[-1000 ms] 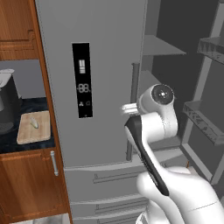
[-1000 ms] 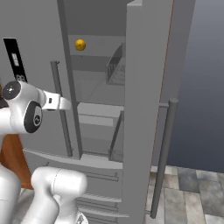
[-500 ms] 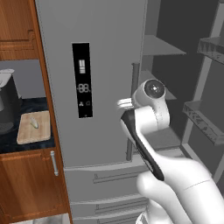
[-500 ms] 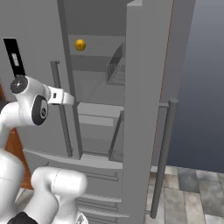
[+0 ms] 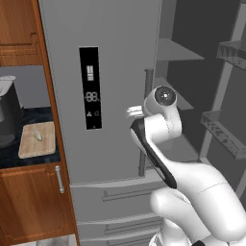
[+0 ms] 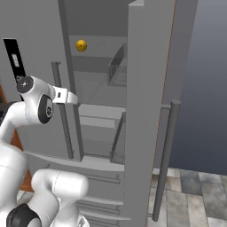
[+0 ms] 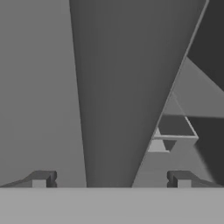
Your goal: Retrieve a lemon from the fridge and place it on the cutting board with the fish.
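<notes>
The tall grey double-door fridge (image 5: pixel 103 96) stood with its right door swung wide open, its left door shut and carrying a black display panel (image 5: pixel 90 87). The small round yellow-orange lemon (image 6: pixel 81 45) lay on an upper shelf inside the open compartment, well above the white arm's wrist and off to its right in the right base view. The claw (image 7: pixel 109 178) had its two dark tips spread far apart and held nothing; in the hand view a long grey vertical bar handle (image 7: pixel 118 87) ran up between them, close in front, with grey shelves showing past it on the right. In the right base view the wrist reached level toward the same bar handle (image 6: pixel 62 111) at the edge of the shut door, the lemon well apart from it. To the left of the fridge, the light tan wooden cutting board (image 5: pixel 37 140) lay flat on the dark table (image 5: pixel 29 161), with the tiny pale greenish-white fish (image 5: pixel 38 136) resting on it, far from the claw.
</notes>
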Robot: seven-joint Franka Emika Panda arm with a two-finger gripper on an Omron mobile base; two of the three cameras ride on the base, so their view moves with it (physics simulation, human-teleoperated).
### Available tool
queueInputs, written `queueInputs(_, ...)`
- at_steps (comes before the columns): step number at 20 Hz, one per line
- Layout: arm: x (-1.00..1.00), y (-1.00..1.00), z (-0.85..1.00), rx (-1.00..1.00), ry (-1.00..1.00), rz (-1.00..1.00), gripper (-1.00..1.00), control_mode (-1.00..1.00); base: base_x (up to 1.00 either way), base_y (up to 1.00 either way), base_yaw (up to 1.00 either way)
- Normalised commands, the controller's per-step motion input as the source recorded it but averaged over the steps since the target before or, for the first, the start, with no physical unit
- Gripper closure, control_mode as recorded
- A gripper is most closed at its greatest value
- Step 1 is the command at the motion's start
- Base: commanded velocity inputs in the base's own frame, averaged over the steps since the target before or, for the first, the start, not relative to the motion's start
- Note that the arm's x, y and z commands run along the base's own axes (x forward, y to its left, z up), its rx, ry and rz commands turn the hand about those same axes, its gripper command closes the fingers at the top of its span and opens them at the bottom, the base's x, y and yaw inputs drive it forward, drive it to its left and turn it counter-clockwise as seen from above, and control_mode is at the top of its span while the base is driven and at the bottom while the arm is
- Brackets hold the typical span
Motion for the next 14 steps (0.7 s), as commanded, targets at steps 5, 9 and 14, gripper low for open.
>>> queueInputs(5, 0.43, 0.00, -0.13, 0.00, -0.09, 0.00, -1.00, -1.00, 0.00, 0.00, 0.00)
queueInputs(9, 0.36, 0.00, -0.05, 0.00, -0.14, 0.00, -1.00, -1.00, 0.00, 0.00, 0.00)
queueInputs(14, 0.40, 0.00, -0.04, 0.00, -0.12, 0.00, 1.00, -1.00, 0.00, 0.00, 0.00)
